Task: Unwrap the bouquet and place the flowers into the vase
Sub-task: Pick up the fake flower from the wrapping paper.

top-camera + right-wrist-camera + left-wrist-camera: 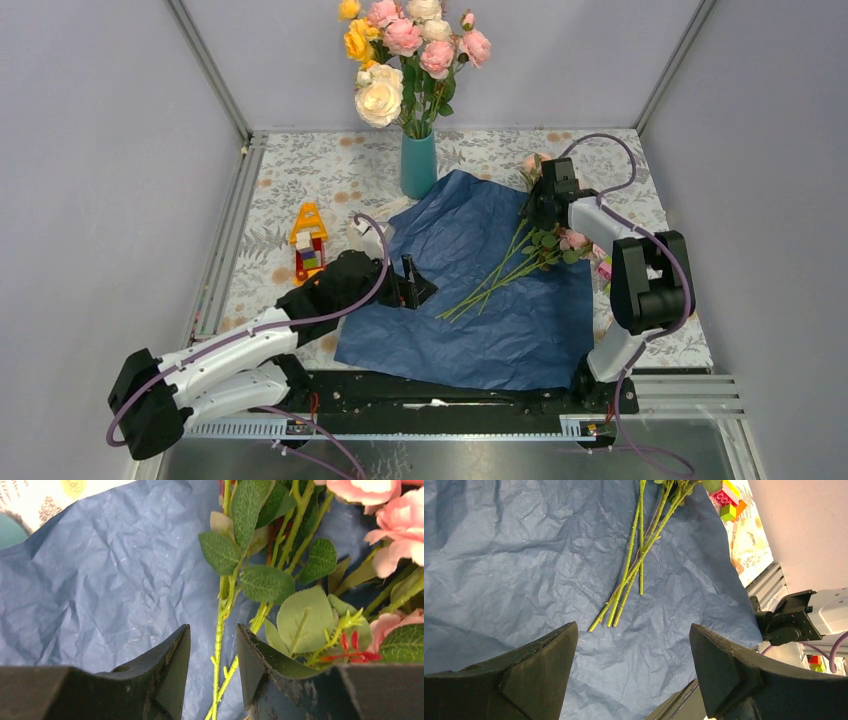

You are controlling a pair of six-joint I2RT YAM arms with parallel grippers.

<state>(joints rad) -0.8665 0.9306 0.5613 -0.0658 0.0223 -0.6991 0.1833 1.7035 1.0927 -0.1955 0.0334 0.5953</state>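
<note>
The bouquet's blue paper lies spread flat on the table. The flowers rest across it, stems toward the near left and pink roses at the far right. My right gripper is low over the stems just below the leaves. In the right wrist view its jaws straddle two green stems with a narrow gap on each side, not pinching them. My left gripper stands open at the paper's left edge. In the left wrist view it points at the stem ends. The teal vase stands behind the paper.
A large bunch of yellow, cream and pink roses fills the vase. A toy brick house stands left of the paper, and loose bricks lie by its right edge. Grey walls close in three sides.
</note>
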